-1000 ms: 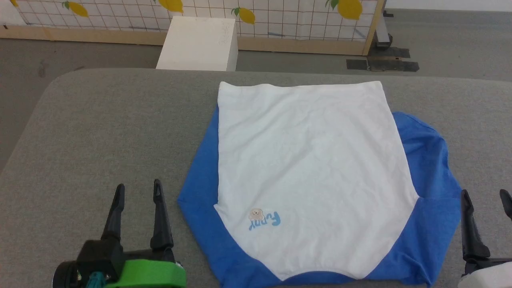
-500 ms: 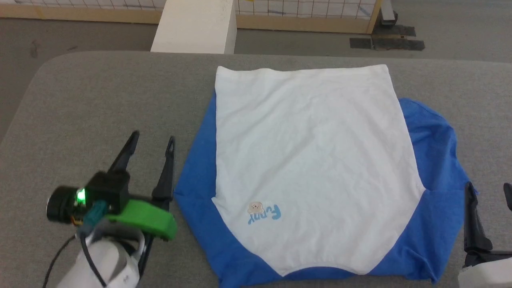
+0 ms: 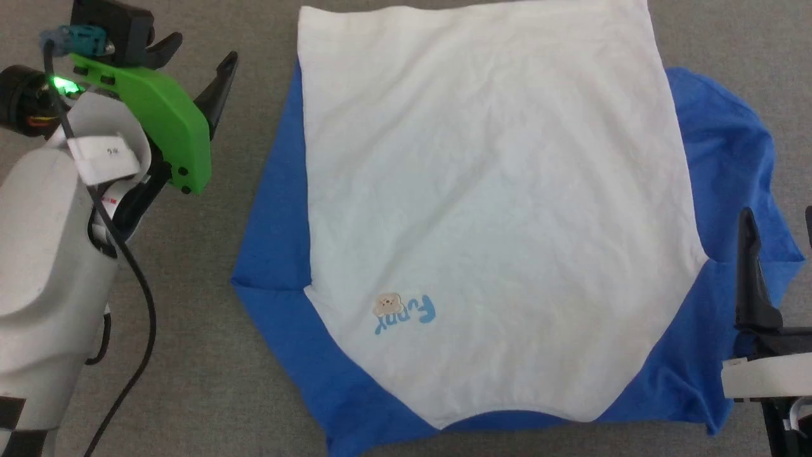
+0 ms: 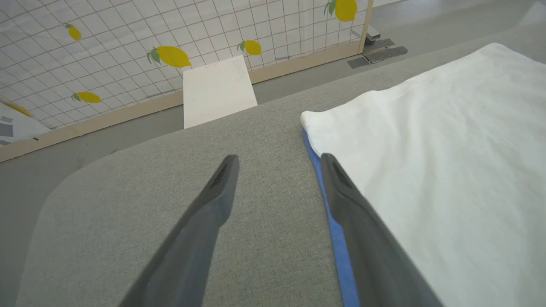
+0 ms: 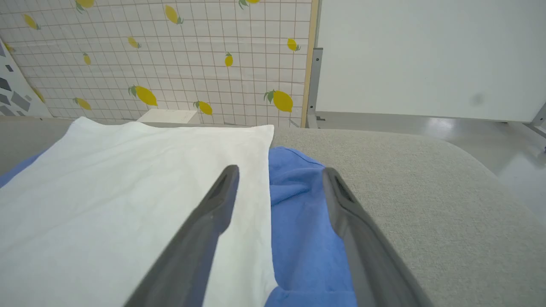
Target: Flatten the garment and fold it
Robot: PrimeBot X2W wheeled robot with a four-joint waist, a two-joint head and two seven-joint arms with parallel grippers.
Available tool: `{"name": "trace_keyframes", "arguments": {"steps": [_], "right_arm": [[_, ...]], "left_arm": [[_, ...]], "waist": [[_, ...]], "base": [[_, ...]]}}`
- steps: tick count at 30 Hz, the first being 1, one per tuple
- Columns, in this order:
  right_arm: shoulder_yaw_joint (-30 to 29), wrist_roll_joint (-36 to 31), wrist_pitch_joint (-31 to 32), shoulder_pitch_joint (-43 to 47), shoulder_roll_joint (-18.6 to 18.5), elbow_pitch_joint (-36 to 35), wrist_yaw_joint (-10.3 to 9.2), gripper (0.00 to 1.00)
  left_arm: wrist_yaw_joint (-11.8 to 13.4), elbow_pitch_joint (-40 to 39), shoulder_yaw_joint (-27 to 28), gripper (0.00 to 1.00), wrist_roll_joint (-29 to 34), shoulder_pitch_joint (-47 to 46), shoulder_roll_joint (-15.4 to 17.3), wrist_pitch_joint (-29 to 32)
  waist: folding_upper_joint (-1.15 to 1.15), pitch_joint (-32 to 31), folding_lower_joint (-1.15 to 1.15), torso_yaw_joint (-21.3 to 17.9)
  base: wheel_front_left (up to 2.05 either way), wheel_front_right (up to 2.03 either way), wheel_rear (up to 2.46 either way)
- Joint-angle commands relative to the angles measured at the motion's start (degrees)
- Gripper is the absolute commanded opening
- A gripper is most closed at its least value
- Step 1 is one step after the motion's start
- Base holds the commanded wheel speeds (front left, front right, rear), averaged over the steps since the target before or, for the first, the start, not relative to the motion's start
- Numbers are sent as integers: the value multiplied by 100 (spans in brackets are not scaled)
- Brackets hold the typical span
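Closest to the robot, the garment (image 3: 495, 190) lies spread flat on the grey padded desk (image 3: 190, 317), its blue collar edge at the near end. The white body faces up, and blue cloth shows along both sides. A small pale-blue print (image 3: 403, 311) with a little bear sits on the white near the garment's near-left corner. At the garment's near-right side, the right gripper (image 3: 779, 216) hangs over the rumpled blue sleeve. Its jaws are spread wide with nothing between them. From its own wrist camera the right gripper (image 5: 280, 169) has one finger over the white panel and the other over the blue by the bare desk. I cannot tell whether it touches the cloth. Farther along, just off the garment's left edge, the left gripper (image 3: 203, 49) is over bare desk, jaws likewise wide apart and empty. In its wrist view the left gripper (image 4: 279, 157) has one finger running along the thin blue strip at the garment's edge. Beyond the garment's far hem and the desk's end stands a white box (image 4: 217, 91) on the floor. Behind it is a grid-patterned screen (image 4: 106, 51) printed with lemons.
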Motion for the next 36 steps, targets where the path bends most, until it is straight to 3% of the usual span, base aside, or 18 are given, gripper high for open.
{"name": "trace_keyframes", "arguments": {"steps": [1,7,21,22,23,24,36], "right_arm": [[18,-29,-47,-139,8,14,-9,100],[29,-17,-111,-332,8,127,-9,100],[-9,-58,-92,-515,8,211,-9,100],[-3,-62,-83,-530,8,209,-9,100],[4,-68,-75,-549,8,205,-9,100],[10,-74,-68,-569,8,203,-9,100],[-27,-81,-71,-639,8,291,-9,100]], "left_arm": [[-55,85,-45,100,-102,-150,2,146],[-164,281,-222,100,-214,-409,10,581],[-236,522,-500,100,-303,-528,-179,698],[-241,561,-525,85,-311,-532,-184,727],[-244,609,-547,5,-309,-541,-185,746],[-251,653,-571,0,-305,-549,-176,757],[-22,940,-144,0,-519,-644,-139,214]], "waist": [[0,693,-1,-292],[0,970,-1,-416],[0,1262,-1,-428],[0,1277,-1,-429],[0,1294,-1,-431],[0,1307,-1,-435],[0,1185,-1,-395]], "base": [[0,0,0],[0,0,0],[0,0,0],[0,0,0],[0,0,0],[0,0,0],[0,0,0]]}}
